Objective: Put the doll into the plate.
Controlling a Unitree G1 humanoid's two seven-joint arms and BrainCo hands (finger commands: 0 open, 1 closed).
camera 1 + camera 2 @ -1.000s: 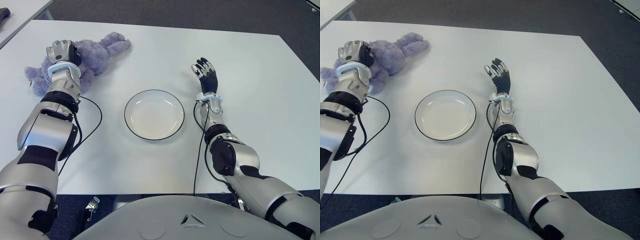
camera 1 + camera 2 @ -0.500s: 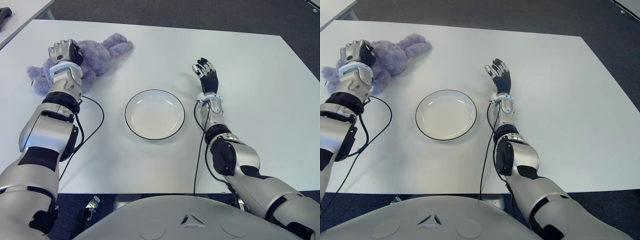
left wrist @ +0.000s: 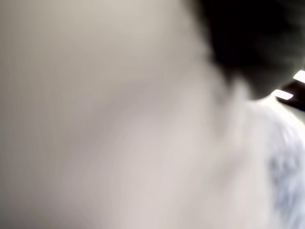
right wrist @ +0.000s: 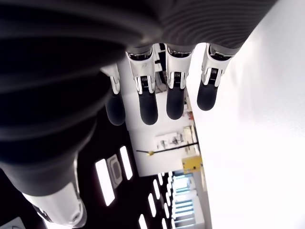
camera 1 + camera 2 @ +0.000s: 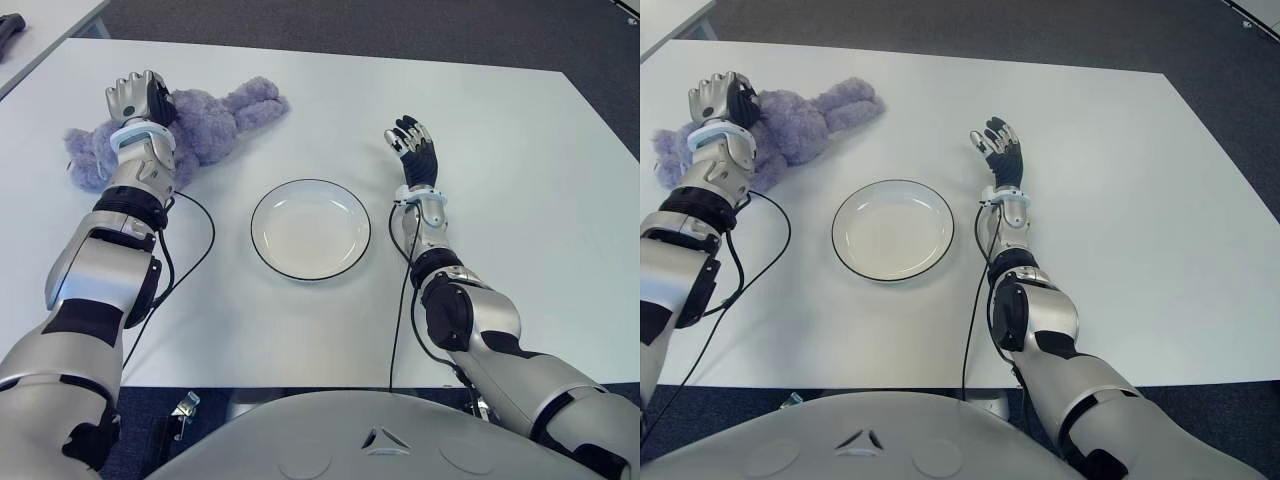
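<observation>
Soft purple plush doll (image 5: 215,115): far left on white counter (image 5: 520,190), left robot hand (image 5: 140,100) clamped on it. Round white black-rimmed plate (image 5: 310,229): centre, bare, well apart from doll. Right robot hand (image 5: 413,147): right of plate, fingers spread, holding nothing.

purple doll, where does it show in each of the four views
Left eye view: doll at the table's far left, under the left hand.
Right eye view: same spot, nearer that picture's left edge.
Left wrist view: only a blur; a pale fuzzy patch may be the doll, cannot tell.
Right wrist view: not in it.
Shared landmark in both eye views: the plate, right of the doll.
</observation>
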